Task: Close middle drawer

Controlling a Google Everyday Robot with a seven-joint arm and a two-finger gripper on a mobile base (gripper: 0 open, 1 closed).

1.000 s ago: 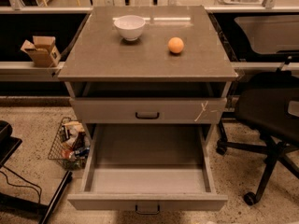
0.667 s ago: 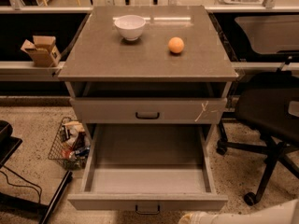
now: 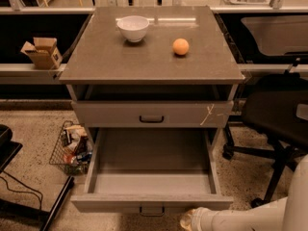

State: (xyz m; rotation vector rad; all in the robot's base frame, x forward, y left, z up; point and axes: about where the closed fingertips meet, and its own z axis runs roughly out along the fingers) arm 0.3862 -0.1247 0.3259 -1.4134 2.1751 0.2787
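The middle drawer [image 3: 151, 163] is pulled far out of the grey cabinet. Its long grey box is empty. Its plain front [image 3: 110, 203] faces me at the bottom of the view, with a small dark pull handle [image 3: 152, 210] at its centre. Above it is a shut drawer front [image 3: 120, 113] with a pale cross-shaped mark at its right. My white arm [image 3: 250, 216] comes in from the bottom right. My gripper [image 3: 187, 220] is just below the right part of the open drawer's front, right of the handle.
A white bowl [image 3: 133, 28] and an orange [image 3: 181, 46] sit on the cabinet top [image 3: 96, 61]. A black office chair [image 3: 276, 114] stands close on the right. A wire basket of clutter [image 3: 71, 149] is on the floor at left. A cardboard box [image 3: 42, 52] sits on the left shelf.
My arm was out of view a second ago. It has come in from the bottom right and moved left and down toward the open drawer's front. The drawer has moved in slightly.
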